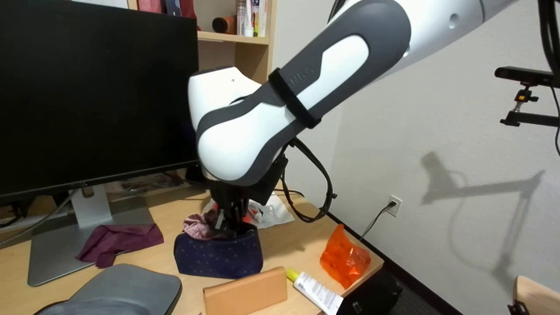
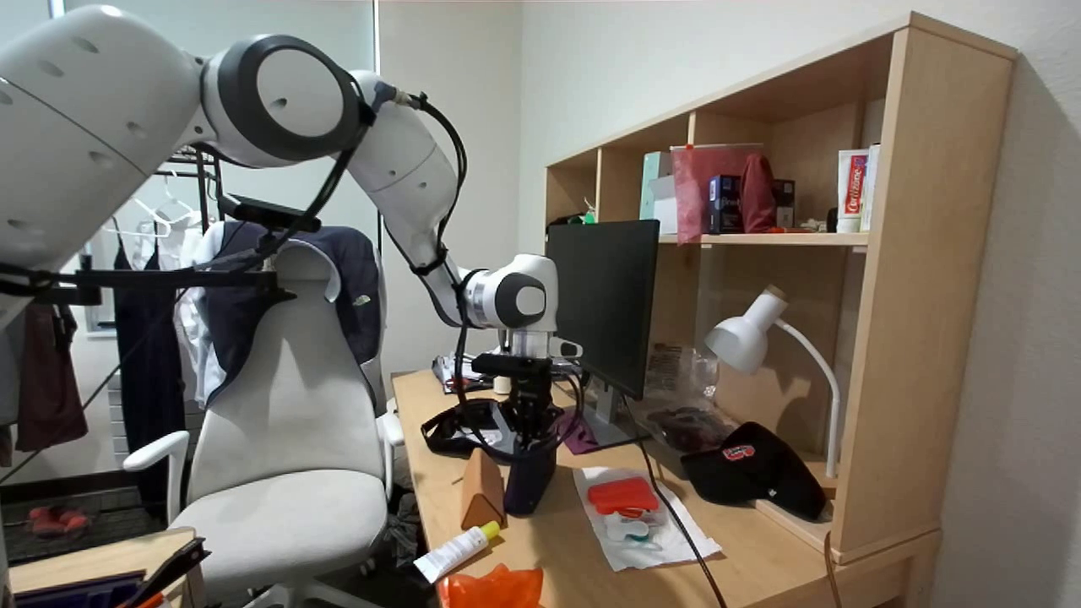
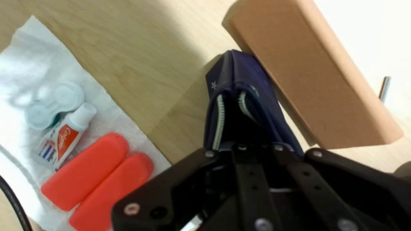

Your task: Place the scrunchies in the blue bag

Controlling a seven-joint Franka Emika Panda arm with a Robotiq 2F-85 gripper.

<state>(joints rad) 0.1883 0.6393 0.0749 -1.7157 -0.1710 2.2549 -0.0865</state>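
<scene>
The scrunchie (image 1: 196, 226) is pale pink with a satiny look, its cloth gathered into soft crinkles. It sits in the mouth of the bag (image 1: 218, 258), puffed up above the rim, toward the left end as an exterior view shows it. Right against it is a darker, brownish-pink bunch (image 1: 211, 217); I cannot tell whether that is a second scrunchie or a shaded part of the same one.

The bag is navy with small pale stars and stands upright on the desk (image 1: 288, 243). In the wrist view its zip (image 3: 219, 123) is parted, pale teeth showing. The tan case (image 3: 314, 80) lies just beside it; on its other side, apart from it, two red cases (image 3: 85, 171) lie on a paper towel (image 3: 41, 54).

My arm (image 1: 345, 57) slants down over the desk, a black strap (image 1: 292, 99) around it, then bends at the wrist so that my gripper (image 1: 231, 224) points straight down at the bag's opening, close by the scrunchie. My fingertips are hidden there; my jaws are all but shut, but I cannot tell whether they have any cloth between them.
</scene>
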